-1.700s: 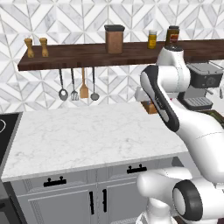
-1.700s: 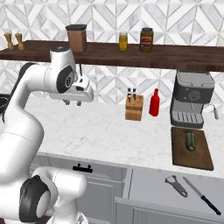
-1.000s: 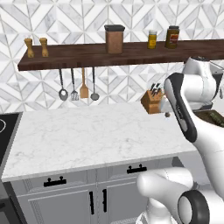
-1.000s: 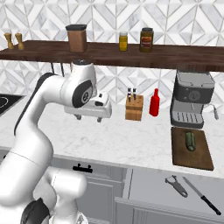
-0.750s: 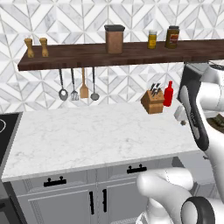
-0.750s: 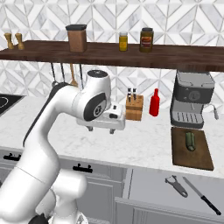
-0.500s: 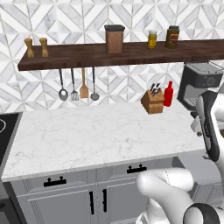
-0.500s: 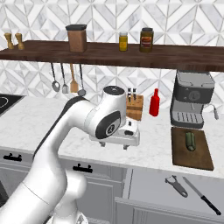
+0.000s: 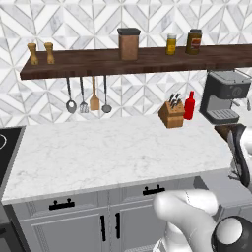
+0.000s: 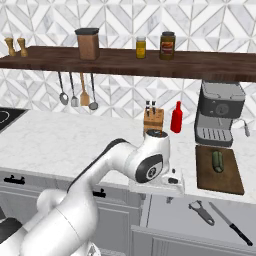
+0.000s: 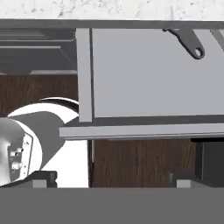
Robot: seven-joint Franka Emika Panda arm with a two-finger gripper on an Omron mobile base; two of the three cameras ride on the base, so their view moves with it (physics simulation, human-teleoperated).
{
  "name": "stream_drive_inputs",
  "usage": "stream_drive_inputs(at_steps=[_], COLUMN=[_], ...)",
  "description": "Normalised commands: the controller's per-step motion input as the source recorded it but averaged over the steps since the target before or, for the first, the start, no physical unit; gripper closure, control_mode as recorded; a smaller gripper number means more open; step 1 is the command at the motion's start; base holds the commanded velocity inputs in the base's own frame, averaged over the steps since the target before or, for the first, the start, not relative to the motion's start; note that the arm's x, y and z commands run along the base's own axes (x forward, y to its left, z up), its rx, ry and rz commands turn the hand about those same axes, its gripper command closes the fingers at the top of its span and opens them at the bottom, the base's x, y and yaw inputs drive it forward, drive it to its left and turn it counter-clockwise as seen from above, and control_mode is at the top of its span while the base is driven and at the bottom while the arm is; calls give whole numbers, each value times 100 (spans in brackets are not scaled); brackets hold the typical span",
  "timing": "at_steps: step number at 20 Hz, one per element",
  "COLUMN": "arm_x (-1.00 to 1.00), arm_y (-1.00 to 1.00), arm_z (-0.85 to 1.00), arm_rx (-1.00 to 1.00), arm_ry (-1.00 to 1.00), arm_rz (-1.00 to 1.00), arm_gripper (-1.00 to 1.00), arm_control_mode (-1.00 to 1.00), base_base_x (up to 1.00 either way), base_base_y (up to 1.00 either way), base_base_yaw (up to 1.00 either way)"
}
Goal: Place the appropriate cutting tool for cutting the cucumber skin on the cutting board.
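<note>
1. Jaws of the gripper (image 10: 170,199) stand spread wide, holding nothing, pointing down over the open drawer (image 10: 200,229).
2. Right of the jaws, inside that drawer, lies the peeler (image 10: 201,212), then a black-handled knife (image 10: 230,223) farther right.
3. Beyond the jaws and to their right, the cutting board (image 10: 218,170) rests on the counter (image 10: 75,142), with the cucumber (image 10: 218,160) lying on it, before the coffee machine (image 10: 220,113).

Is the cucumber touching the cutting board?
Touching. In the right base view the cucumber lies flat on the cutting board, with no gap below it.
</note>
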Motion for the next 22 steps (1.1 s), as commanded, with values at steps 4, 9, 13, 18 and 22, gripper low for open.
stream_drive_inputs(at_steps=[4, 9, 13, 18, 22], arm_x=[4, -18, 40, 51, 9], arm_y=[-100, -71, -8, -5, -23], arm_z=[-78, -79, -62, -42, -62], arm_rx=[8, 6, 0, 0, 0], arm_ry=[13, -6, -18, -19, -12], arm_rz=[0, 3, 4, 4, 3], arm_gripper=[-100, -100, -100, -100, -100], arm_control_mode=[-100, -100, -100, -100, -100], base_base_x=[0, 0, 0, 0, 0], base_base_y=[0, 0, 0, 0, 0], base_base_yaw=[0, 0, 0, 0, 0])
